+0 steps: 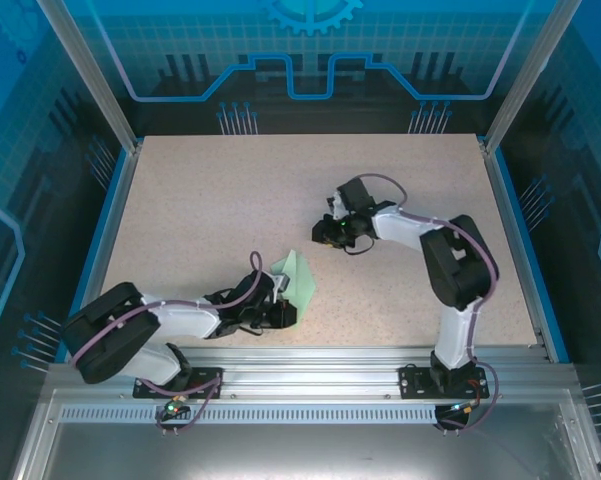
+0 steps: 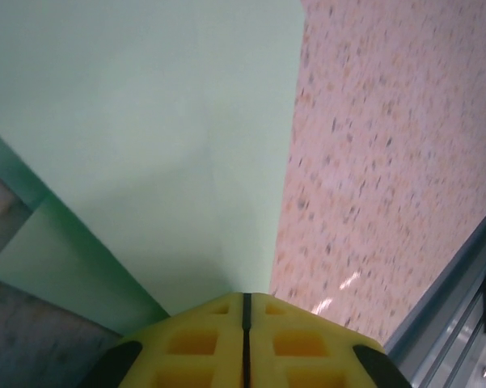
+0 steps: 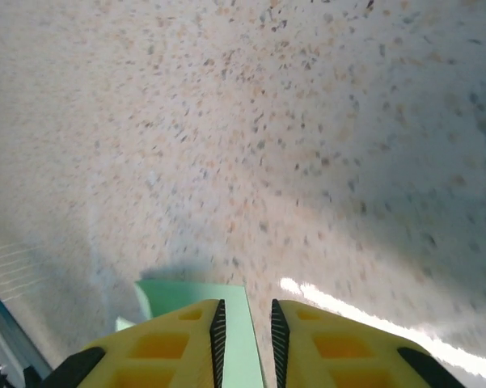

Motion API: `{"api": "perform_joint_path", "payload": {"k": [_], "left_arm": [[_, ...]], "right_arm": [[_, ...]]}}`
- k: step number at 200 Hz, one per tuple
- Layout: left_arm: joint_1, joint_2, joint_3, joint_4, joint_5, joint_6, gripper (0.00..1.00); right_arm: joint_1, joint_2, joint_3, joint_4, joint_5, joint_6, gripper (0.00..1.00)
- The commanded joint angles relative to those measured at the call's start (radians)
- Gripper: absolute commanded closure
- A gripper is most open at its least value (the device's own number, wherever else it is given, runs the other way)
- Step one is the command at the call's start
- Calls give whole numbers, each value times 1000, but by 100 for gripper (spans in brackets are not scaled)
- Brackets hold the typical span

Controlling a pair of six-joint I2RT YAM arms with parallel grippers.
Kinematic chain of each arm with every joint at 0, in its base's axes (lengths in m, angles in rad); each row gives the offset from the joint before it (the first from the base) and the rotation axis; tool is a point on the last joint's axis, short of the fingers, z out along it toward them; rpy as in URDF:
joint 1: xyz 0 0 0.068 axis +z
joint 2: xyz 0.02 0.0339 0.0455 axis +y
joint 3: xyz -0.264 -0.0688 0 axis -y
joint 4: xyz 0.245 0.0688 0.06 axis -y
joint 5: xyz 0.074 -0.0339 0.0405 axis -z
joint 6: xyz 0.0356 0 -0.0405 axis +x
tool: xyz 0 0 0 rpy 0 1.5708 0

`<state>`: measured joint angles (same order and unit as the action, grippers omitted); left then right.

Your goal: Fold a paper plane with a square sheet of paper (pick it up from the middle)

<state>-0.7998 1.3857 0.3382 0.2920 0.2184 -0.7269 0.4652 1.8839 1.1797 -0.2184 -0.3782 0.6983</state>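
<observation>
At lower centre of the top view, we see the creased square sheet of paper point(image 1: 302, 278) pinched by the left gripper point(image 2: 247, 297), its yellow fingers pressed together. Up and right of it, the right gripper point(image 3: 244, 311) has its fingers a narrow slit apart.

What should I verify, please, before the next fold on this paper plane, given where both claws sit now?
1. Left claw shut on the mint-green paper: ok.
2. Paper already creased: ok, faint fold lines show in the left wrist view.
3. Right claw jaws slightly parted, not clamping: ok.
4. Right claw apart from the paper: cannot tell; the top view suggests a gap, but its wrist view shows green by its fingers.
5. Paper inside the table edges: ok.
6. Dart shape finished: not ok.
</observation>
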Motion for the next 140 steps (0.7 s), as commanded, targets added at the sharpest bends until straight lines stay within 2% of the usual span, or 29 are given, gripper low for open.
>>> {"api": "perform_joint_path", "payload": {"k": [1,42,92,101,120,140], "left_arm": [[-3,-80,-39,-255,34,81,88],[34,-244,-37,-312,36,104,82],[57,-389,-23,-397,10,94,78],[64,-409,-15,-425,-25,77,79],[77,-481,20,-569,-246,-19,80],[119,-582,9,-551,-254,-77,76]], "right_arm": [[10,-102,-107,64,-72,-8,76],[89,-206,-228,129,-145,11,78],[197,-233,-272,191,-125,79,79],[203,-223,-269,188,-111,84,79],[207,-212,-260,180,-64,96,79],[207,-197,-246,183,-49,103,78]]}}
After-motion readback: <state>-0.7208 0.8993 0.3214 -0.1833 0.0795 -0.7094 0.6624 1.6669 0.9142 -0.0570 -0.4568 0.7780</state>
